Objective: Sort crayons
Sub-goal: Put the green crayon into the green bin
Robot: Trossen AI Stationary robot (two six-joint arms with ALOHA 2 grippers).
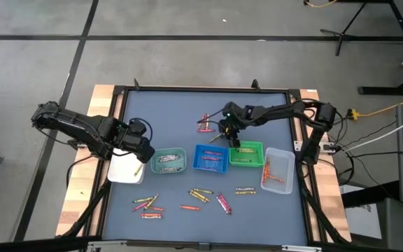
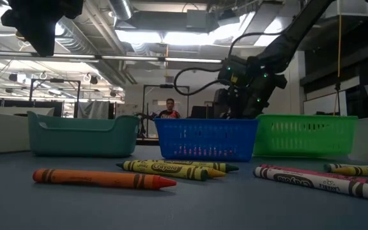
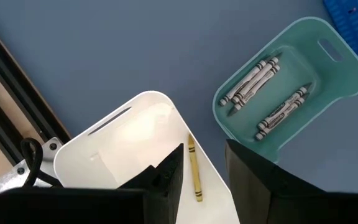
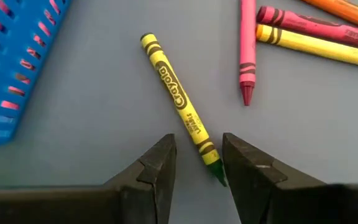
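A green-tipped crayon with a yellow wrapper (image 4: 178, 98) lies flat on the blue-grey table, just beyond the blue tray (image 1: 210, 157). My right gripper (image 4: 197, 152) is low over it, pointing down and open, one finger on each side of its green tip; I cannot tell whether a finger touches it. A pink crayon (image 4: 247, 50) and a few more lie close by. My left gripper (image 3: 207, 186) hangs open above the white tray (image 3: 123, 143), where a yellow crayon (image 3: 194, 168) lies. Grey crayons (image 3: 253, 84) lie in the teal tray (image 3: 328, 74).
The teal, blue, green (image 1: 246, 155) and clear (image 1: 277, 170) trays stand in a row across the table's middle, right of the white one. Loose crayons (image 1: 201, 195) are scattered toward the near edge, and a small cluster (image 1: 204, 123) lies beyond my right gripper.
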